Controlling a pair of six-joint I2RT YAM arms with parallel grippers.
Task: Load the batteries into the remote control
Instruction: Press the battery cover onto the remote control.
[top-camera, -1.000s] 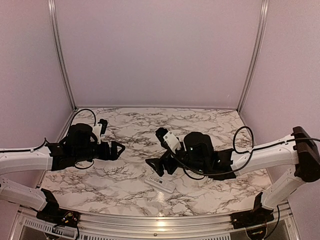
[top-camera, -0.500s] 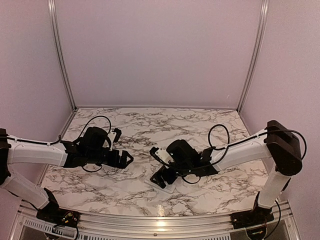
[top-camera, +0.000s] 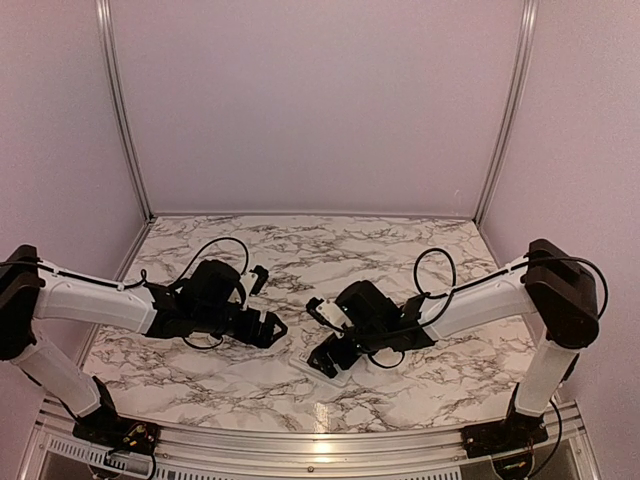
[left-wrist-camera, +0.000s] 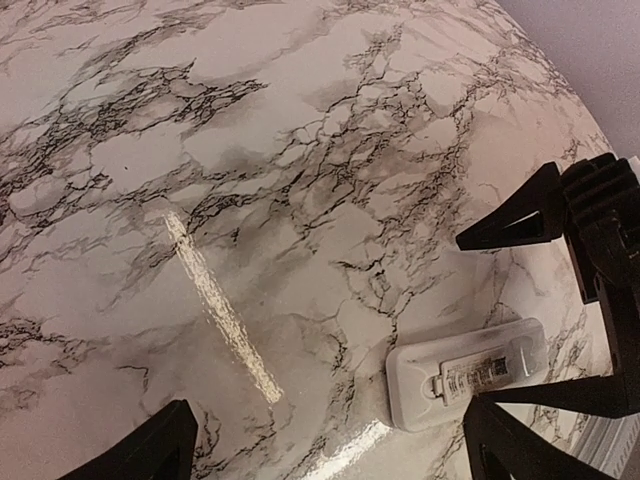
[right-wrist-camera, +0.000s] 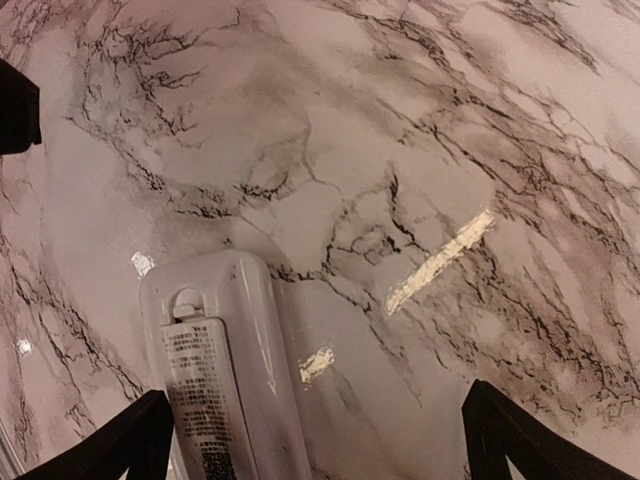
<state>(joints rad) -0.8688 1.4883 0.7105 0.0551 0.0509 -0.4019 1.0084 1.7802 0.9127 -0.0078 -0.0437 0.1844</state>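
Note:
The remote control (left-wrist-camera: 465, 372) lies flat on the marble table with its white back and labelled cover facing up. My right gripper (top-camera: 322, 358) hangs open just above it, and the remote control (right-wrist-camera: 215, 350) runs under its left finger. In the top view only the ends of the remote control (top-camera: 340, 378) show beneath that gripper. My left gripper (top-camera: 272, 330) is open and empty a short way to the left of the remote, pointing toward it. In the left wrist view my left gripper (left-wrist-camera: 330, 445) has the remote close to its right finger. No batteries are in view.
The marble table (top-camera: 400, 250) is walled by pale panels at the back and sides. A metal rail (top-camera: 300, 440) runs along the near edge. A black cable loops off each wrist. The right gripper's black fingers (left-wrist-camera: 520, 215) show at the right of the left wrist view.
My left arm has reached right, toward the remote. My right gripper came down and forward over the remote, then held there. Both grippers stayed open.

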